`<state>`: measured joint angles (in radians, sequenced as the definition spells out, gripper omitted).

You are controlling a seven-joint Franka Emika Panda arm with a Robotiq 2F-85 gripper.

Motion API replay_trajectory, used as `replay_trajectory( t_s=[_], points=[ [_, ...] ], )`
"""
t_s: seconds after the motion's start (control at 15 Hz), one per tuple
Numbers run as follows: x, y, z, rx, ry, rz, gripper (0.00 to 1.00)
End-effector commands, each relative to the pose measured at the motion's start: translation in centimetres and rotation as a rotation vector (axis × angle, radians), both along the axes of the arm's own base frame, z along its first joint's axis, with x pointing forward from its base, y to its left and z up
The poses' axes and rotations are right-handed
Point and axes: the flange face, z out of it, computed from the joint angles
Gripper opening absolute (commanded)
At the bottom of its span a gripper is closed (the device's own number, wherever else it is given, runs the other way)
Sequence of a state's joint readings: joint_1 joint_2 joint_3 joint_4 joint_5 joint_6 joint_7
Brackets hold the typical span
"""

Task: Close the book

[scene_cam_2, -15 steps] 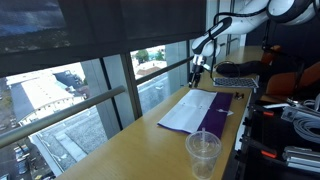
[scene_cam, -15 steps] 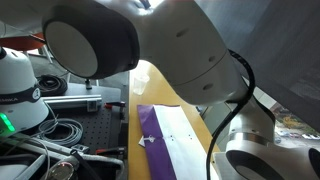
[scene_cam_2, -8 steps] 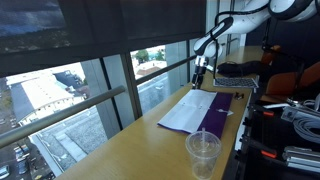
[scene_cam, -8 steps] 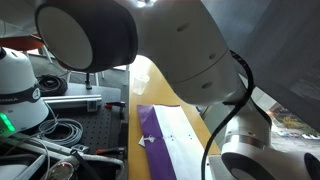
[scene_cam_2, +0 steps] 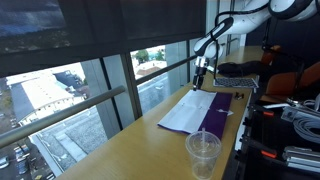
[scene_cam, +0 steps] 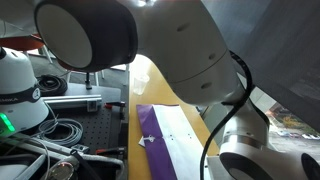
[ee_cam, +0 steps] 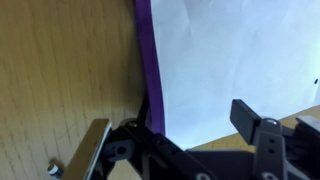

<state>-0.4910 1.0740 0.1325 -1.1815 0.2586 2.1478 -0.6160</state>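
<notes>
The book (scene_cam_2: pixel 193 112) lies open and flat at frame centre in an exterior view, with smooth white pages and a purple cover showing as a broad band along one side. In the wrist view, the purple edge runs down the upper middle, with grained wooden table (ee_cam: pixel 60 70) bare to its left. The gripper (scene_cam_2: pixel 201 69) hangs over the book's far end, jaws spread wide and holding nothing. A clear plastic cup (scene_cam_2: pixel 203 155) stands at lower centre, apart from the book.
</notes>
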Motion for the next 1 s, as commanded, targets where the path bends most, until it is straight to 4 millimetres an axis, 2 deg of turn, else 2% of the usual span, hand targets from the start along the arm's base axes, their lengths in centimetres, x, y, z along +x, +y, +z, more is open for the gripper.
replay_trajectory(
  t_s=[0.0, 0.4, 0.47, 0.73, 0.93],
  points=[
    [-0.2, 0.6, 0.4, 0.005, 0.005, 0.015, 0.52],
    [0.0, 1.0, 0.9, 0.004, 0.003, 0.020, 0.06],
    [0.1, 1.3, 1.1, 0.004, 0.006, 0.022, 0.01],
    [0.8, 2.7, 3.2, -0.016, 0.003, 0.046, 0.00],
    [1.6, 3.7, 6.6, -0.046, -0.004, 0.070, 0.00]
  ],
)
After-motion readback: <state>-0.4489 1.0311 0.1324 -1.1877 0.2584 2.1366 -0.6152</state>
